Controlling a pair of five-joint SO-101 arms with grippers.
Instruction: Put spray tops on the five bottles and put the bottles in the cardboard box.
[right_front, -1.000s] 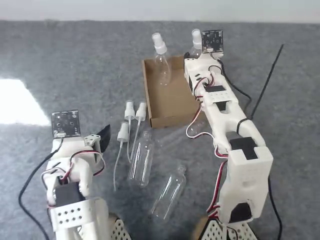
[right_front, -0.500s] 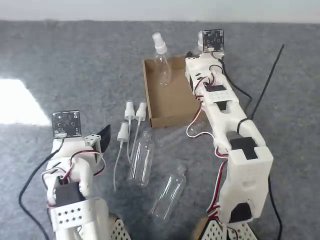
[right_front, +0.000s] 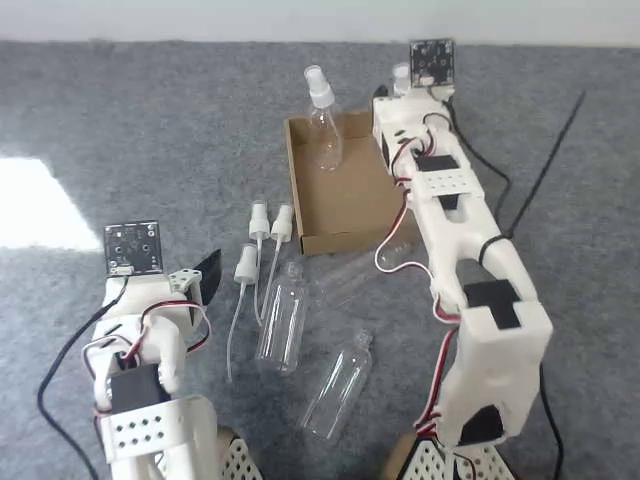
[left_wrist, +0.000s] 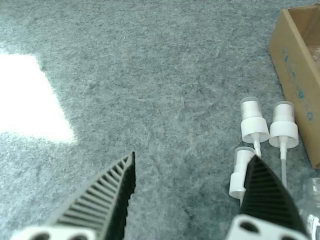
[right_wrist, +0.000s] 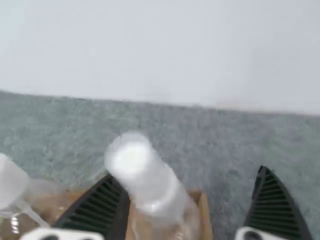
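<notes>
Capped bottle (right_front: 322, 130) stands in cardboard box (right_front: 345, 210); second capped bottle (right_wrist: 145, 185) beside wide-open right gripper (right_wrist: 185, 175), unclamped. Three bare bottles (right_front: 282, 315), three spray tops (right_front: 259, 220) unjoined on surface (right_front: 150, 120); left gripper (left_wrist: 194, 157) wide open, empty.

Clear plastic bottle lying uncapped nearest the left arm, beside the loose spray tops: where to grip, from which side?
Take the clear plastic bottle mid-body, from above, closing across its width. It lies on its side on the grey carpet, neck pointing towards the brown cardboard box; a body grip probably leaves the open neck free for a white spray top.
</notes>
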